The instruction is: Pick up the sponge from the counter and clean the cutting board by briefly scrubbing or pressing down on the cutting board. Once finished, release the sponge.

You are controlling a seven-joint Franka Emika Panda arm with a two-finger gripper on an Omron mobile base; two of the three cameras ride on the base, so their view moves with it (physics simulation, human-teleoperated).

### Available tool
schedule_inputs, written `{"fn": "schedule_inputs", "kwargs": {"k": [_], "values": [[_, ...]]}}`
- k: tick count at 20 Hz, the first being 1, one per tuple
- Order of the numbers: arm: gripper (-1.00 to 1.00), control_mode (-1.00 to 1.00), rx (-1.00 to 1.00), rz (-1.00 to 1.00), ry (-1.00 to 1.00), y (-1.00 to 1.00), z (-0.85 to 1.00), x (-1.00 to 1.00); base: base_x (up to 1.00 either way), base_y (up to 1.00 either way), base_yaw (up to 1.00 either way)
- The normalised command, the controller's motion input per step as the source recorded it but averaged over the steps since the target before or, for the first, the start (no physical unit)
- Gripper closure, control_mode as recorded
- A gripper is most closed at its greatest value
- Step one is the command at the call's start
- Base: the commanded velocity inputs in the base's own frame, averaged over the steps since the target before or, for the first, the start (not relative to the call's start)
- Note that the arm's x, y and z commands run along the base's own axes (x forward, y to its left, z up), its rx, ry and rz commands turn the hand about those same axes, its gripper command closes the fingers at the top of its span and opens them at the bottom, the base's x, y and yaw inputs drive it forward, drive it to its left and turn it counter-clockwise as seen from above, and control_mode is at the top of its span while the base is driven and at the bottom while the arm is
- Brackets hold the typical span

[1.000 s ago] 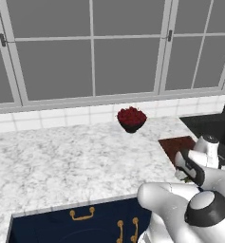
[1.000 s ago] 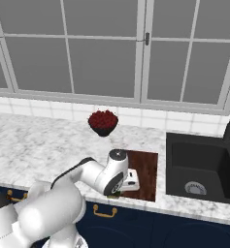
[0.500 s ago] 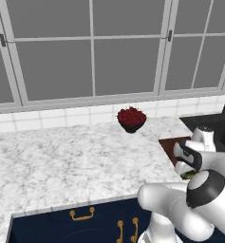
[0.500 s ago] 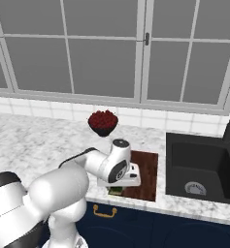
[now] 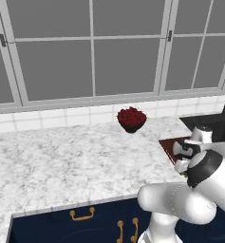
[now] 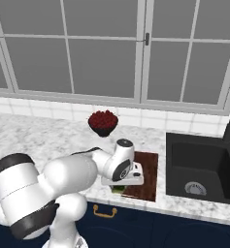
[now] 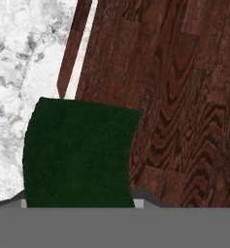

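Jaws (image 6: pixel 120 186) are down low over the near edge of the flat dark reddish-brown wooden cutting board (image 6: pixel 146 170), and honestly I can't tell if they're clamped or loose, since the hand's white body covers them in both base views and the fingertips don't show clearly in the hand view. The small rectangular sponge with the dark green top (image 7: pixel 77 155) sits right under the hand; in the hand view it takes up the 7 o'clock part of the picture, lying partly on the board's wood grain and reaching over the board's edge toward the white-and-grey veined marble counter (image 7: pixel 24 63). From the right base view you only catch a sliver of green peeking out below the hand.

Dark bowl of red fruit (image 5: pixel 131 118) is further back on the counter, at about 11 o'clock from the board, well apart. Black sink (image 6: pixel 204 167) is just beside the board at 3 o'clock.
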Motion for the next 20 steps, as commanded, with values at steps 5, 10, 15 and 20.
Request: {"fn": "schedule_inputs", "kwargs": {"k": [5,10,15,20], "values": [[1.00,-1.00,0.00,0.00,0.18,0.00,-1.00,0.20,0.00,0.00,0.00],[1.00,-1.00,0.06,0.00,0.06,-0.12,0.02,0.03,0.00,0.00,0.00],[1.00,-1.00,0.08,0.00,-0.11,-0.19,0.56,0.18,0.00,0.00,0.00],[1.00,-1.00,0.00,0.00,-0.02,0.01,-0.29,0.36,0.00,0.00,0.00]]}}
